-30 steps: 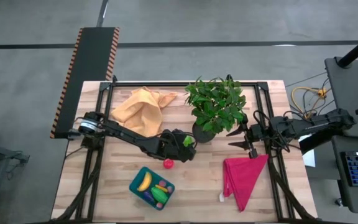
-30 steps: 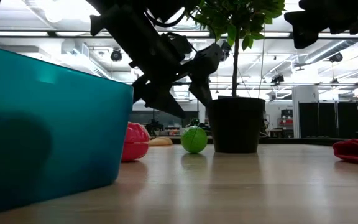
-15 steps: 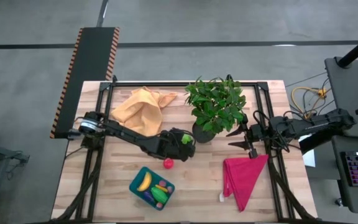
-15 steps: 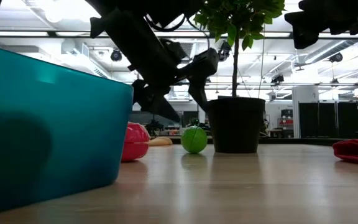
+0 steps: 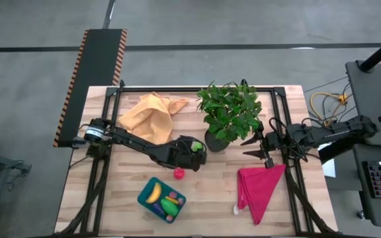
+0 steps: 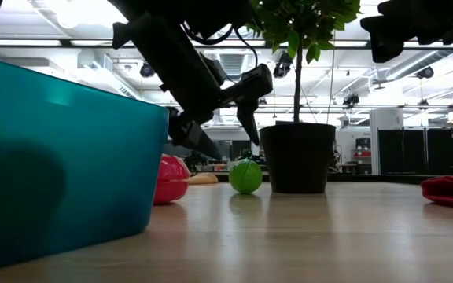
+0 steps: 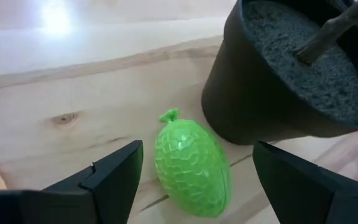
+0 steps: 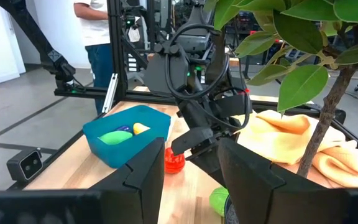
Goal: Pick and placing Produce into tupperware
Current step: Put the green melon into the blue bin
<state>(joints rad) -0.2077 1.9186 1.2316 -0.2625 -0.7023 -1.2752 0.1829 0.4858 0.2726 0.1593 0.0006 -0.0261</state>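
Produce: a green bumpy toy fruit (image 7: 192, 167) lies on the bench (image 5: 217, 192) just beside the black pot of the potted plant (image 5: 228, 111), on the side toward the orange-yellow cloth (image 5: 149, 114); the low view shows it resting on the wood next to the pot. Left tool (image 7: 194, 171) hangs just above this green fruit, fingers (image 7: 114, 171) spread wide to either side of it, open and gripping nothing; in the low view the fingers are off the bench surface. A red toy fruit (image 5: 178, 174) sits on the bench between the plant pot and the tupperware (image 5: 161, 199), apart from both. The tupperware, a teal tub, stands near the front bench edge, away from the plant on the left arm's side, and already holds a yellow banana (image 5: 153, 193) plus green and purple pieces; exact count inside cannot be told. Right tool (image 5: 255, 147) waits on the other side of the plant pot, above the top corner of the magenta cloth (image 5: 256, 189), fingers parted and empty. Right wrist view shows the left arm working beside the pot, with the tub, red fruit and green fruit in sight, and a person (image 8: 98, 37) standing in the room beyond the bench.
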